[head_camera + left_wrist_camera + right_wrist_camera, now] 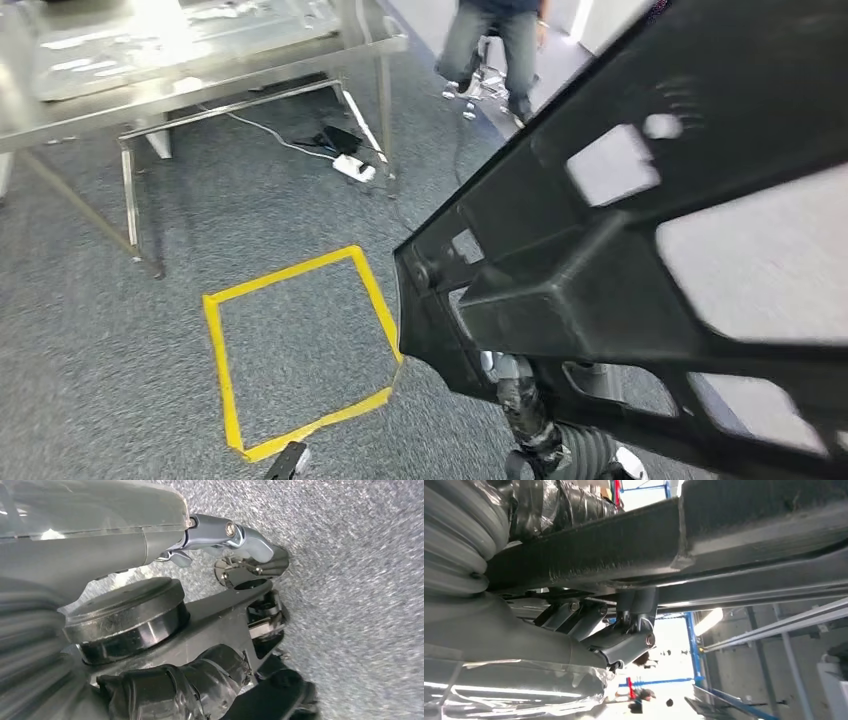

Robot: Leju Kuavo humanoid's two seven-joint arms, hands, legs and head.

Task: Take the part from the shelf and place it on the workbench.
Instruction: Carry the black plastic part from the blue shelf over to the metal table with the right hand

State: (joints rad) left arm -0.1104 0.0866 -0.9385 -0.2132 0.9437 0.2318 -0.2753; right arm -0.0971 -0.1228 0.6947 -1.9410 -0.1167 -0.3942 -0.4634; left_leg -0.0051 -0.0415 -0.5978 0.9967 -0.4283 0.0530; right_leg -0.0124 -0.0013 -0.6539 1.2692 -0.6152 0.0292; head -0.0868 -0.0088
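Filling the head view's right side, the large black plastic frame part with cut-out windows [600, 290] hangs over grey carpet [120, 330], gripped from below by the right hand [589, 625]. Its fingers [624, 642] press its underside. The left hand [220, 625], fingers curled, holds nothing. The steel bench [190, 50] stands well apart, beyond a yellow tape square [215, 350].

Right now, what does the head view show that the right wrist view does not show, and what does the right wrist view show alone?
Head view alone: the grey carpet floor, a yellow tape square on it, the metal workbench, a white power strip beneath it, and a person's legs farther away.

Right wrist view alone: the right hand gripping the part from close by, with blue frames in the bright room behind.

Both share: the large black part, lifted off any surface.
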